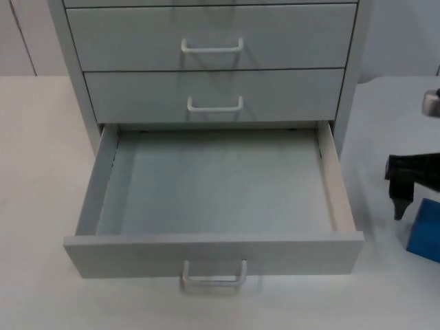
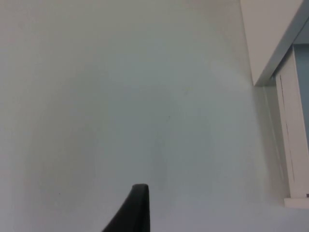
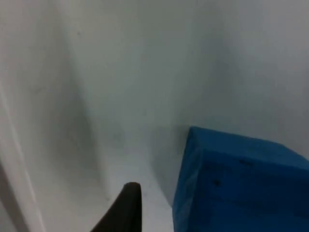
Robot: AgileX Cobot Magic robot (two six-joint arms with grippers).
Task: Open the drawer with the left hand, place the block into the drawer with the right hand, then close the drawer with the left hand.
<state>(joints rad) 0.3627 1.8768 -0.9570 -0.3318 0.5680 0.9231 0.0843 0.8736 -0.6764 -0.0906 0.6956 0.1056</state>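
Drawer (image 1: 213, 199) gapes open mid-frame; block (image 1: 425, 230) sits on the tabletop (image 1: 41, 172) at right edge. Right gripper (image 1: 400, 199) hovers beside it, fingers spread wide, so descending may nudge it aside.

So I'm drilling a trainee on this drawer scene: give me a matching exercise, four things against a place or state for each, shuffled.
Things:
1. bottom drawer
2. middle drawer
3. blue block
4. right pincer

Places or states:
A. shut, white handle in front
B. on the table, right of the cabinet
C. pulled out, nothing inside
D. just above and left of the block

Pairs: 1-C, 2-A, 3-B, 4-D
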